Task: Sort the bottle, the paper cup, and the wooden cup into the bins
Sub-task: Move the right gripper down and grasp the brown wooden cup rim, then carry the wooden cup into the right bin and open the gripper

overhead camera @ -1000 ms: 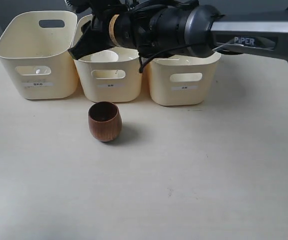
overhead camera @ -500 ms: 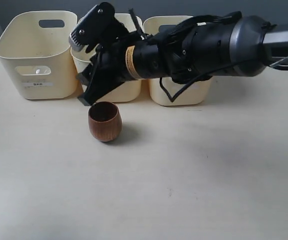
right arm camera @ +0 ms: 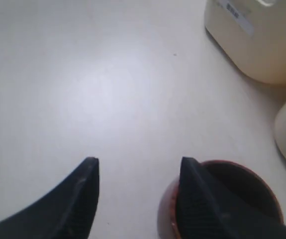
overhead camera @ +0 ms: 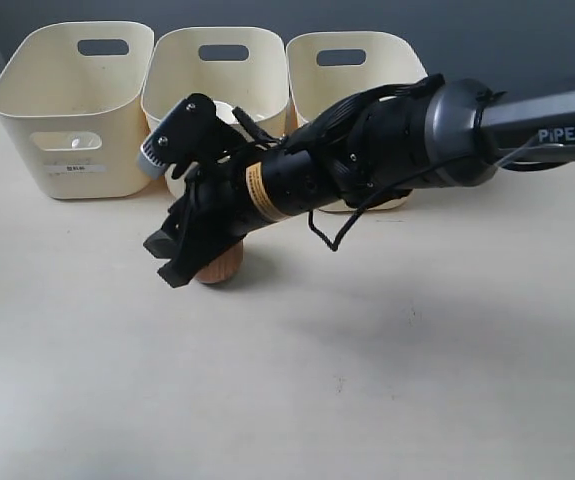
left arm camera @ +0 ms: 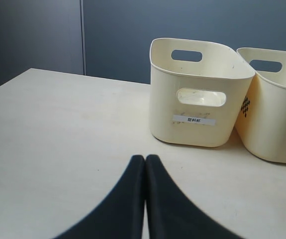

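The wooden cup (overhead camera: pixel 223 270) stands on the table in front of the middle bin (overhead camera: pixel 259 62), mostly covered by my right gripper (overhead camera: pixel 167 260). In the right wrist view the right gripper (right arm camera: pixel 139 167) is open. One finger (right arm camera: pixel 197 199) lies over the wooden cup's (right arm camera: pixel 247 184) near rim, and the other hangs over bare table. A white rim, likely the paper cup (overhead camera: pixel 226 111), shows inside the middle bin. The bottle is out of view. My left gripper (left arm camera: pixel 145 159) is shut and empty, low over the table facing the left bin (left arm camera: pixel 197 99).
The three bins stand in a row at the back: the left bin (overhead camera: pixel 67 100), the middle one, and the right bin (overhead camera: pixel 352 65). The right arm (overhead camera: pixel 417 140) stretches across the front of the middle and right bins. The table edge lies beyond the left bin (left arm camera: pixel 58 74).
The right arm swung forward from above the middle bin and dropped to the wooden cup, its gripper staying open. The cup has not moved.
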`<state>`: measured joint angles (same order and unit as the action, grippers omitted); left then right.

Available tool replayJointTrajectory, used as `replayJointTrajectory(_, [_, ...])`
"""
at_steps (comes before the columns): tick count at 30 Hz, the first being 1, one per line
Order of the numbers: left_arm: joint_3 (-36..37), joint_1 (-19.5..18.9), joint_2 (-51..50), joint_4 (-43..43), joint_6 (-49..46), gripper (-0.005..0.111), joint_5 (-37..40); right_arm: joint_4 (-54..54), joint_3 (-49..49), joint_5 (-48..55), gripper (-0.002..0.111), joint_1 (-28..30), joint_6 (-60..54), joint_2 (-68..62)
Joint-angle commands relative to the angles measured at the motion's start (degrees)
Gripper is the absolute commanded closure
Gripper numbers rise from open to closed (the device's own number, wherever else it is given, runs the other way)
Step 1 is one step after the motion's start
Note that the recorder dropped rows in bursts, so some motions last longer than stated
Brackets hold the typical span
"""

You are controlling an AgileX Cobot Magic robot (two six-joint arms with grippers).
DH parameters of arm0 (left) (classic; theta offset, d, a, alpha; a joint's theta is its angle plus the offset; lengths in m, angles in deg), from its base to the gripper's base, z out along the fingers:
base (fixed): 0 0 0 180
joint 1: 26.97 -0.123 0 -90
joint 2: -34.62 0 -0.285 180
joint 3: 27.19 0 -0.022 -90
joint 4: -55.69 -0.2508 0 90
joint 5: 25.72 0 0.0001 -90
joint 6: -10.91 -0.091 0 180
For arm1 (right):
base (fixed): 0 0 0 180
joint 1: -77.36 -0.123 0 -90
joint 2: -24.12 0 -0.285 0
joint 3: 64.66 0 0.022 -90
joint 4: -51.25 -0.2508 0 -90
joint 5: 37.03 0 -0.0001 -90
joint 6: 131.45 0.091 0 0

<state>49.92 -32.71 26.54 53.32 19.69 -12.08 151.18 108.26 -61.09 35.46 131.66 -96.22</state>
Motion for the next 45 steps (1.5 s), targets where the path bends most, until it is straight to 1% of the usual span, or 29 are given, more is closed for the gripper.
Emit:
replayJointTrajectory(1, [0.1,0.2,0.3,-0.1,0.1,0.107,-0.4,0.0,-0.8,2.5,0.06,0.1,-1.3,0.0])
replayJointTrajectory(25, [0.1,0.2,0.3,-0.1,0.1,0.107,-0.4,0.0,-0.8,7.4,0.06,0.1,-2.3,-4.6])
replayJointTrajectory(27, [0.1,0.2,0.3,-0.1,0.1,0.107,-0.4,0.0,-0.8,7.4,0.061,0.1,-2.3,-4.9])
replayJointTrajectory(28, [0.1,0.2,0.3,-0.1,0.1,0.107,-0.4,0.0,-0.8,7.4,0.064,0.1,-2.3,-5.2])
replayJointTrajectory(30, [0.1,0.2,0.3,-0.1,0.1,0.107,-0.4,0.0,-0.8,7.2,0.077,0.1,-2.3,-5.2])
replayJointTrajectory(33, [0.1,0.2,0.3,-0.1,0.1,0.107,-0.4,0.0,-0.8,7.1,0.108,0.1,-2.3,-5.2])
replayJointTrajectory(40, [0.1,0.2,0.3,-0.1,0.1,0.107,-0.4,0.0,-0.8,5.9,0.108,0.1,-2.7,-3.2])
replayJointTrajectory(45, [0.1,0.2,0.3,-0.1,0.1,0.107,-0.4,0.0,-0.8,7.0,0.108,0.1,-3.6,2.8])
